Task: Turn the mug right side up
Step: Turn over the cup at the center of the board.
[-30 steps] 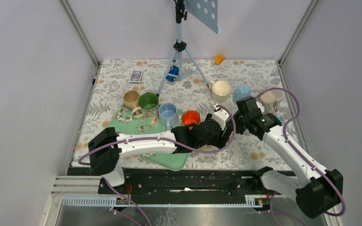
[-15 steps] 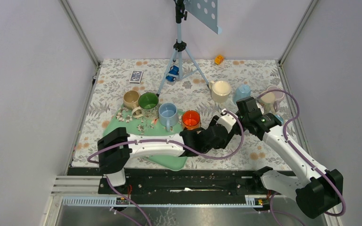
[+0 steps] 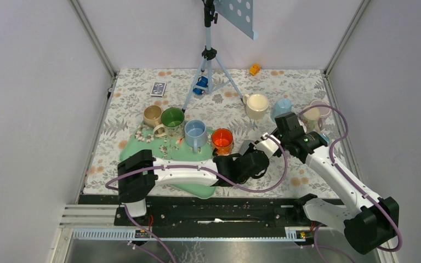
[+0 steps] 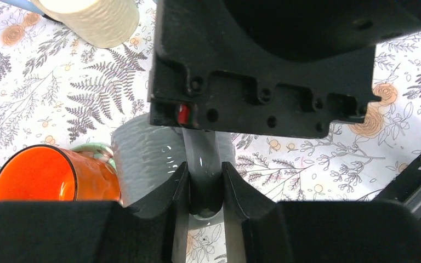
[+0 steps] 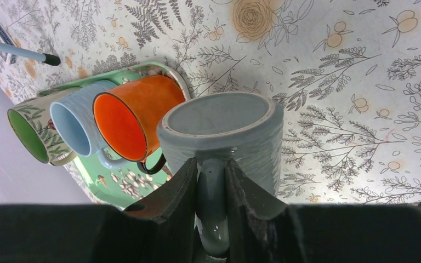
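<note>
The grey mug (image 5: 222, 123) is tipped on its side, just right of the orange mug (image 5: 129, 115). My right gripper (image 5: 212, 181) is shut on the mug's handle (image 5: 214, 219). My left gripper (image 4: 204, 192) is shut on the same handle (image 4: 200, 159) from the opposite side, with the grey mug wall (image 4: 142, 159) just beyond its fingers. The right gripper's black body (image 4: 263, 66) fills the upper part of the left wrist view. In the top view both grippers meet at the mug (image 3: 248, 147), which they mostly hide. I cannot tell whether it touches the tablecloth.
A green tray (image 3: 142, 143) at the left holds the orange mug (image 3: 222, 138), a blue mug (image 3: 195, 130), a green mug (image 3: 172, 117) and a beige mug (image 3: 152, 115). A cream mug (image 3: 257, 104), a pale blue mug (image 3: 281, 107) and a pinkish mug (image 3: 318, 112) stand behind the right arm. A tripod (image 3: 209, 55) stands at the back.
My left arm has swung right to the grey mug and its jaws have closed on the handle. The right gripper has kept its grip and barely moved.
</note>
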Motion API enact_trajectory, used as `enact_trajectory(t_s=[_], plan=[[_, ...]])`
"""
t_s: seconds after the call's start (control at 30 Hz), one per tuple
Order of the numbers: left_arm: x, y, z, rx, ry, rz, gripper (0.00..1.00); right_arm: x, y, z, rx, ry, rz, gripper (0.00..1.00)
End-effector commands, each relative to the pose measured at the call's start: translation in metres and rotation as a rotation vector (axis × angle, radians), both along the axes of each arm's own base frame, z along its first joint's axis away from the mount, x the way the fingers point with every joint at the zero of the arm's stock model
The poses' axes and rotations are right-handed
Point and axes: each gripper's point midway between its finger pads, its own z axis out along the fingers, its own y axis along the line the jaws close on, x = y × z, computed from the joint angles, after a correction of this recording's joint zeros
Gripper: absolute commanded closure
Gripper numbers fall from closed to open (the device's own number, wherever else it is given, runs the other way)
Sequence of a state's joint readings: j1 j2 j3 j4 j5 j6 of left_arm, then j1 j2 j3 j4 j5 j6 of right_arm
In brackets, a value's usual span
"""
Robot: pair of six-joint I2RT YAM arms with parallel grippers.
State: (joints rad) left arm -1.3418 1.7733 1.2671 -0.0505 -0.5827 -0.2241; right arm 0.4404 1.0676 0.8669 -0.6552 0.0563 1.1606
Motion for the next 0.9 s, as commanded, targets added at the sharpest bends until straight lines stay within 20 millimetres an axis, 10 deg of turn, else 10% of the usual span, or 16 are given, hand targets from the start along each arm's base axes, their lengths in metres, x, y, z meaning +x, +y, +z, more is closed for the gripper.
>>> enact_trajectory(t_s=[0.0,0.23,0.53,0.87], plan=[[0.007,-0.013,0.028,-0.076,-0.040,0.012,0.78,0.012,0.014,0.029,0.086,-0.086,0.006,1.00],[0.004,-0.015,0.038,-0.127,-0.013,0.010,1.00,0.012,0.013,0.029,0.076,-0.100,0.025,1.00],[0.006,-0.009,0.049,-0.223,0.077,0.003,1.00,0.015,0.015,0.034,0.084,-0.194,0.069,0.39],[0.008,0.005,0.064,-0.321,0.197,0.000,1.00,0.019,-0.002,0.045,-0.001,-0.269,0.057,0.01]])
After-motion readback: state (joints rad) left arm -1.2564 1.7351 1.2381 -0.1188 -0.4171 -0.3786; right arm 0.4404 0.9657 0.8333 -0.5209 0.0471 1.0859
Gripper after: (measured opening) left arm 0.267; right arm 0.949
